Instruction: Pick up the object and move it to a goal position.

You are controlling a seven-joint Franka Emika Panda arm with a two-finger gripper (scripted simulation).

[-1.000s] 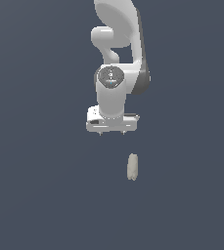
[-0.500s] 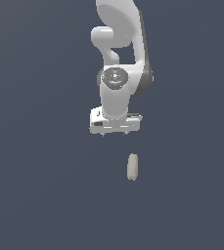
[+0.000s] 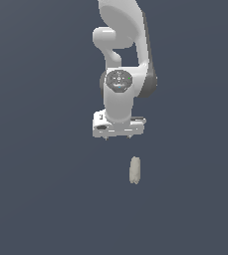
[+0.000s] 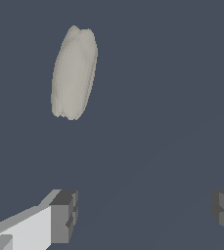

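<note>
Beige oval object (image 3: 135, 170) lies ungrasped near the gripper (image 3: 118, 135), whose fingers (image 4: 63, 216) are spread wide and empty; pickup and move remain.

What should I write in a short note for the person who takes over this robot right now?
Gripper: open and empty, fingers spread wide apart, held above the dark floor.
Object: the small beige lump lies on the floor, apart from the gripper, not between the fingers. In the exterior view it sits below the gripper and a little toward that view's right.
Done: nothing yet; the lump is not grasped or lifted.
Left: bring the gripper over the lump, lower, close on it, lift, carry it to the goal. No goal marker shows in either view.
</note>
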